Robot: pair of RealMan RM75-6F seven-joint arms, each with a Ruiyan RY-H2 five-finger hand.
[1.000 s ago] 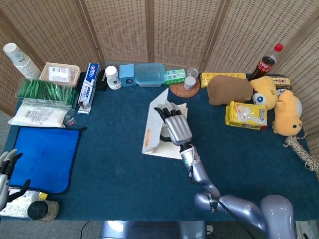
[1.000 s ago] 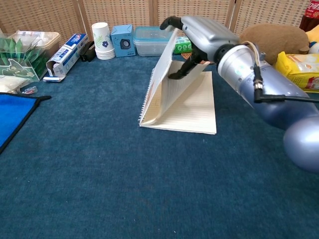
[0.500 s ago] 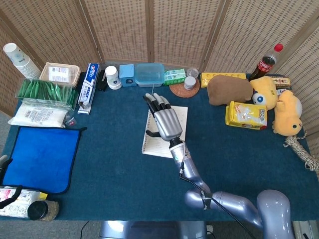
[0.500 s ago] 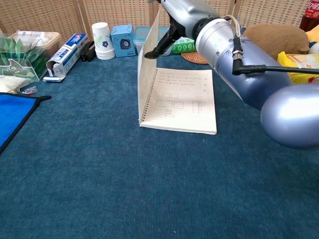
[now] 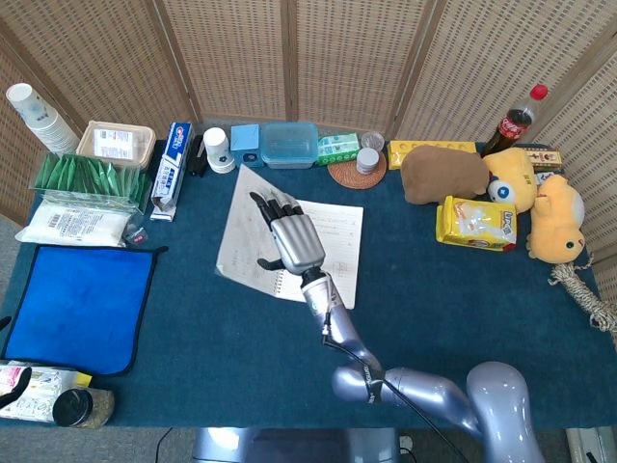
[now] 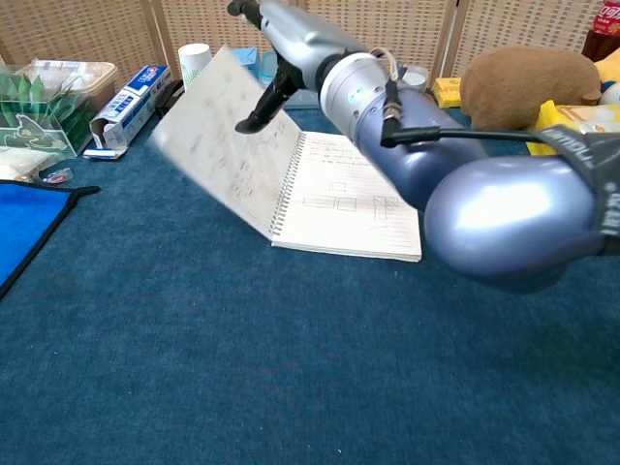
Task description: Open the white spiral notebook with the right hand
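White spiral notebook point(image 5: 323, 246) open, blurred cover tilted left, right hand point(image 5: 289, 239) spread above it, grasp unclear, left hand partly seen

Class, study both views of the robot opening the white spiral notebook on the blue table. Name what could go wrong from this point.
1. The cover is past upright but not yet flat; if the right robot hand lets go now, it might flop back or drop hard.
2. Swinging further left, the cover could catch the toothpaste box or paper cups nearby.
3. Pushing on could slide the whole notebook across the cloth.
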